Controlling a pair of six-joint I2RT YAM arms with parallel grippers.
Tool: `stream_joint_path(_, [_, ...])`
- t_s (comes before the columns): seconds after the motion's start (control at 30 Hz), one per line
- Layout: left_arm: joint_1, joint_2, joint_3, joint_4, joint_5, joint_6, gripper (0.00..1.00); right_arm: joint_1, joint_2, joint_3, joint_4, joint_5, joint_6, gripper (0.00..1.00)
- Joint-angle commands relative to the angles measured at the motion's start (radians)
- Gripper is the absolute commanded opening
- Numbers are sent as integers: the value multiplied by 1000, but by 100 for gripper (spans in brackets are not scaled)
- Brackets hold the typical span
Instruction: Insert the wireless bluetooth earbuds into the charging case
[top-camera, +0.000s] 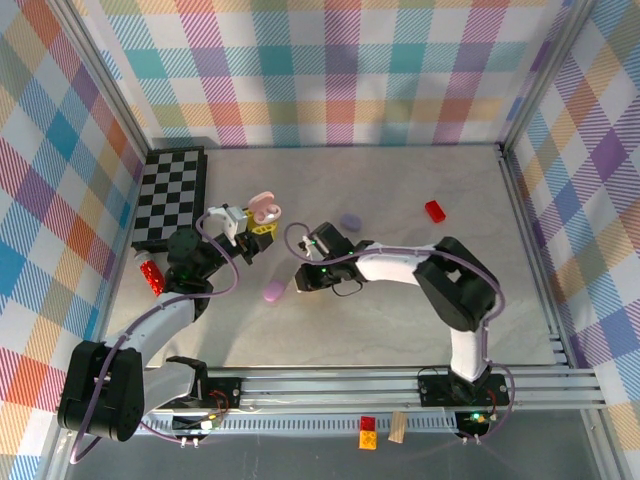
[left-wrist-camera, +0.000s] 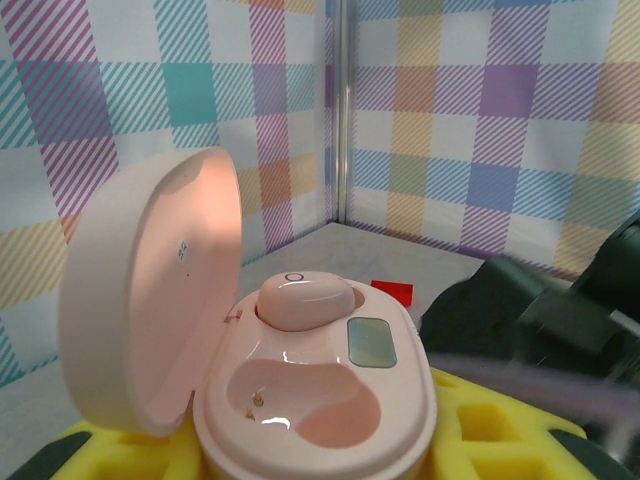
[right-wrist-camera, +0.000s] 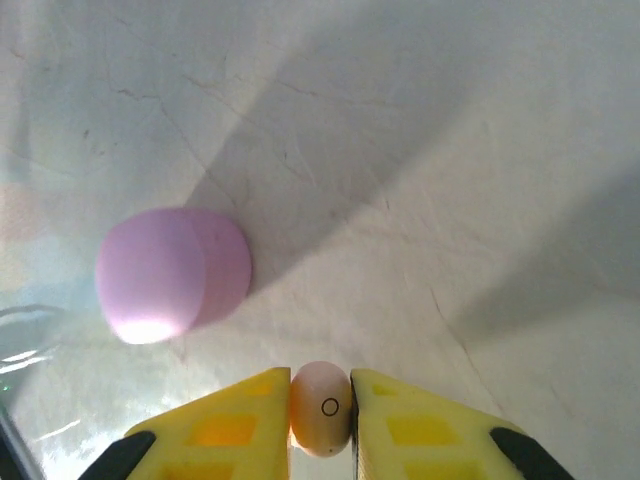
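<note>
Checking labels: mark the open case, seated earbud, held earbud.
open case (left-wrist-camera: 408, 395), left wrist view, base rim.
seated earbud (left-wrist-camera: 305, 298), left wrist view, top.
held earbud (right-wrist-camera: 321, 408), right wrist view, centre.

This is a robotics lab test cell — a pale tabletop (top-camera: 380, 180) boxed in by pastel plaid backdrop walls (top-camera: 330, 70) on metal corner posts (top-camera: 545, 80), with two cabled robot arms (top-camera: 400, 268) bolted to slotted aluminium rails (top-camera: 350, 385) along its near edge, and a chequered mat (top-camera: 170, 195) at one side.

Charging case (left-wrist-camera: 405, 410) base cropped; dark blur (left-wrist-camera: 540, 310), perhaps an arm.
</note>
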Motion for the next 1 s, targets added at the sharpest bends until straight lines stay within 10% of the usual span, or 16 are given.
stream_joint_path(0.0, [-9, -16, -13, 6, 7, 26, 33, -28, -141, -59, -16, 65, 1, 19])
stream_joint_path(0.4, [-192, 26, 6, -70, -123, 209, 33, -69, -561, 22, -290, 211, -122, 19])
stream_joint_path(0.97, [-414, 252, 118, 2, -294, 266, 33, -63, -540, 171, -327, 162, -159, 19])
